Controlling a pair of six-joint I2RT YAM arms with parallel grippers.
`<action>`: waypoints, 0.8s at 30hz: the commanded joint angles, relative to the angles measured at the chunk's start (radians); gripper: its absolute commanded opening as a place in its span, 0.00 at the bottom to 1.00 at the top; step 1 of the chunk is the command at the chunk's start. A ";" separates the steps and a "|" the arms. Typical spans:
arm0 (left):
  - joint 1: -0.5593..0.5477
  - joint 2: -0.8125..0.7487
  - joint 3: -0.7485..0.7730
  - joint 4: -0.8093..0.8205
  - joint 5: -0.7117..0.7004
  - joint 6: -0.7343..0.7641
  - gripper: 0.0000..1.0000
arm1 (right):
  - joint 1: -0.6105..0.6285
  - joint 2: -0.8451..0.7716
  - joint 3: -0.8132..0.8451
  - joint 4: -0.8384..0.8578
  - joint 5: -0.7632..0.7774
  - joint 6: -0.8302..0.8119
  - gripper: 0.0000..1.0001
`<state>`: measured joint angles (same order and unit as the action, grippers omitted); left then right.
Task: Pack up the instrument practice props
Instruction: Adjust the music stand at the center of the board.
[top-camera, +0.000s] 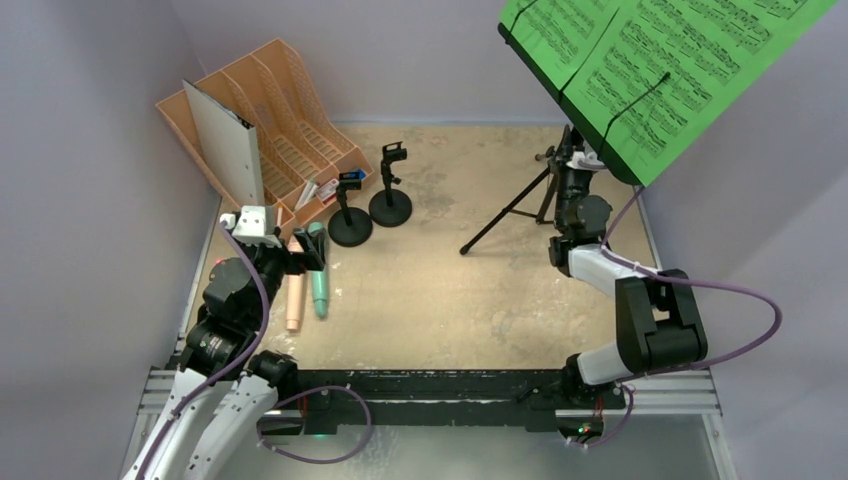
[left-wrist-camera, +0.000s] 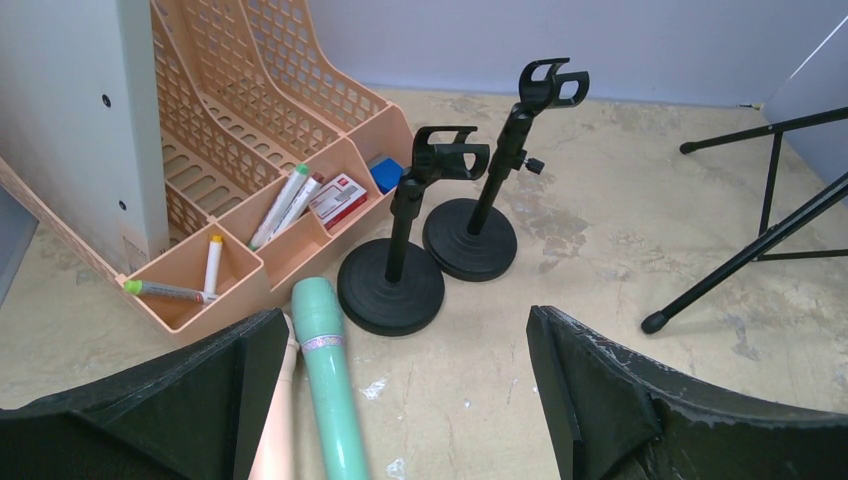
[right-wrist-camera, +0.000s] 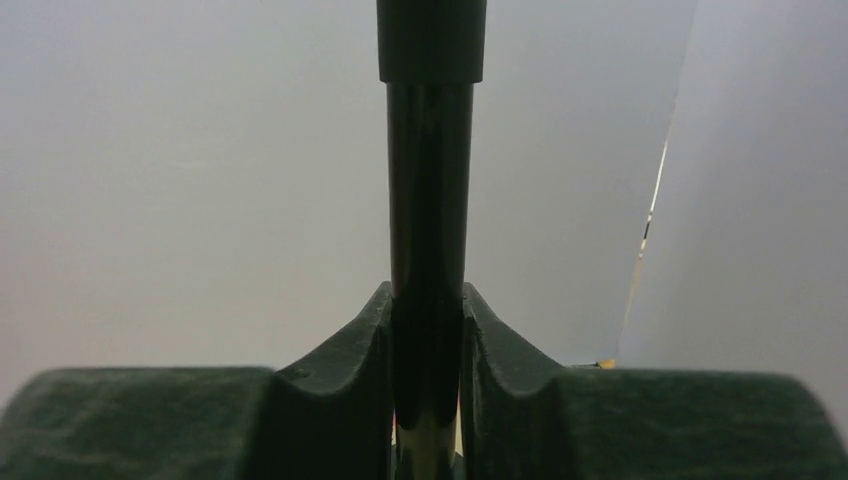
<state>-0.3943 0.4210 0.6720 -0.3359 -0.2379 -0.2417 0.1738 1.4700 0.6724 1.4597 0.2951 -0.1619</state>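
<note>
The packing appears to be only starting, since every prop is sitting out on the tabletop (top-camera: 470, 290) and nothing is looking stowed. At about 10 o'clock in the top view the orange file rack (top-camera: 290, 110) is holding a grey binder (top-camera: 225, 140), and neither belongs to the job. At 9 o'clock the left gripper (top-camera: 308, 250) is hovering with its jaws spread wide and gripping nothing. The pink microphone (top-camera: 294, 295) and the teal microphone (top-camera: 318, 270) are lying side by side beneath it, running off toward 6 o'clock. In the left wrist view the teal one is showing between the jaws, close to the left-hand finger, and the pink one is half hidden behind that finger. The two clip poles (top-camera: 350, 215) (top-camera: 390, 195) are standing upright on their round bases just beside each other, at 1 o'clock from that gripper and clear of it. At 2 o'clock on the tabletop the tripod (top-camera: 505, 215) is standing with its legs spread, and the green sheet-music pages (top-camera: 650, 60) are resting on its raised music desk (top-camera: 560, 95). The right gripper (right-wrist-camera: 427, 330) is clamping the tripod's centre pole, with the pads pressing it from both sides. By my judgement, the pages, the tripod, both microphones and both poles are all waiting to be packed.
</note>
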 joint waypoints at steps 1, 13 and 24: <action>-0.003 -0.006 -0.008 0.040 0.015 0.022 0.95 | -0.008 -0.048 0.039 -0.039 -0.121 0.002 0.14; -0.003 -0.005 -0.011 0.046 0.022 0.025 0.95 | -0.021 -0.090 0.062 -0.125 -0.482 0.103 0.00; -0.003 0.003 -0.015 0.055 0.019 0.031 0.95 | -0.038 -0.046 0.114 -0.124 -0.831 0.191 0.00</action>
<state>-0.3943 0.4213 0.6598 -0.3218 -0.2291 -0.2340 0.1371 1.4216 0.7471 1.2648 -0.2859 0.0029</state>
